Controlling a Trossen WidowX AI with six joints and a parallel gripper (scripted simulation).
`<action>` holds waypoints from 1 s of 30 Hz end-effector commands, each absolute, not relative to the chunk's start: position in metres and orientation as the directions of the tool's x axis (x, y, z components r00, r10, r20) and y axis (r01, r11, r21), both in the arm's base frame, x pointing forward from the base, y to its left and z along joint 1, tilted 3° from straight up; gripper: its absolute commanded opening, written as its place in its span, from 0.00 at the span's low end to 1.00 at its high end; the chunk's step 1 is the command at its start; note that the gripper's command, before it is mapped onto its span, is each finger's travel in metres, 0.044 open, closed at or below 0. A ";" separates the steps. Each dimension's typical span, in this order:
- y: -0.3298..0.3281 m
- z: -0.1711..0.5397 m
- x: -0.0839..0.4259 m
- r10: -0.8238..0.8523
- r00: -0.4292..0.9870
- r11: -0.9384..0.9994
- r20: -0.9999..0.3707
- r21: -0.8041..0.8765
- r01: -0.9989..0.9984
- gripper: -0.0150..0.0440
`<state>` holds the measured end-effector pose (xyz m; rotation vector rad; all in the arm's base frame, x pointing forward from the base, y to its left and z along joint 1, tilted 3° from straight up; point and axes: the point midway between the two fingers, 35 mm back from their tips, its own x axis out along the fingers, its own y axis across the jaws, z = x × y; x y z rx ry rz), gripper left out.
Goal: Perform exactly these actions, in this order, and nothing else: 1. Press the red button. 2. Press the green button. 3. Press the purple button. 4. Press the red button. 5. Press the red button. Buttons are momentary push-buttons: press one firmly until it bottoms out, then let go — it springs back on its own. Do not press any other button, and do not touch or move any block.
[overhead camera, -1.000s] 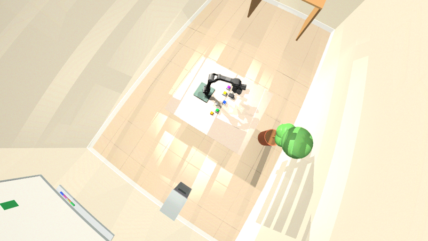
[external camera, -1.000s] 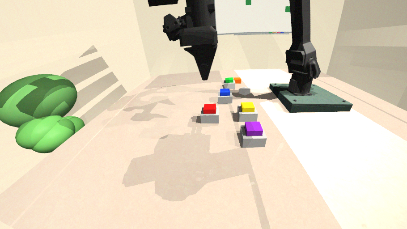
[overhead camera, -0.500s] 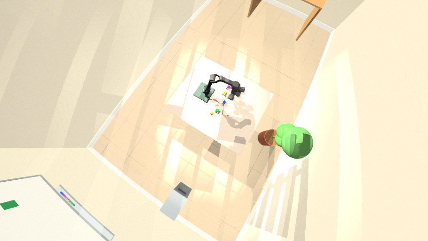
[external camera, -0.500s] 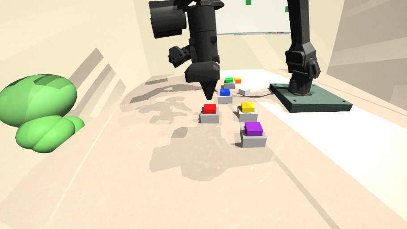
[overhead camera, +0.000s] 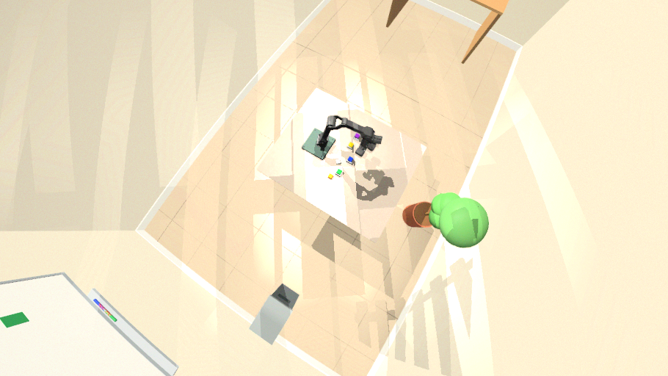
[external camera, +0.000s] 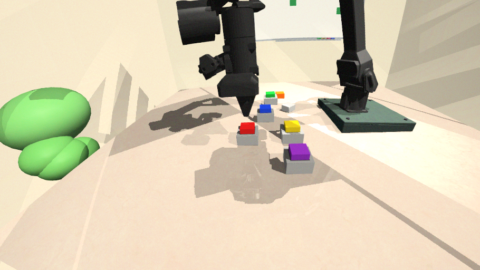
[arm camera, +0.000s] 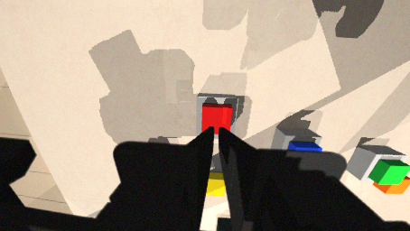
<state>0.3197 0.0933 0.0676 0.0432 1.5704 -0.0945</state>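
One arm, gripper pointing straight down, fingers pressed together into a single tip, nothing between them. Tip hanging above the red button, not touching it, slightly toward its far side in the exterior view. Wrist view: closed fingertips lined up at the near edge of the red button, thin slit between them.

Five buttons on grey bases on the table. Red near the middle, cap raised. Yellow button just right of red. Purple button nearest the camera, right of red, in front of yellow. Blue button behind red, partly beside the gripper tip. Green button farthest back, orange block touching or just beside it on the right. White block lying between blue button and arm base.

Arm base on a dark green plate at far right of the table. Green plant off the left table edge. Top view: arm bent over the button cluster, red button hidden under the gripper.
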 end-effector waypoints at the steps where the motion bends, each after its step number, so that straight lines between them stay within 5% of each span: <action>1: 0.092 0.063 0.320 -0.037 -0.003 0.995 -0.999 -0.037 0.091 0.29; 30: 0.091 0.036 0.319 -0.037 -0.003 0.995 -0.999 -0.037 0.091 0.29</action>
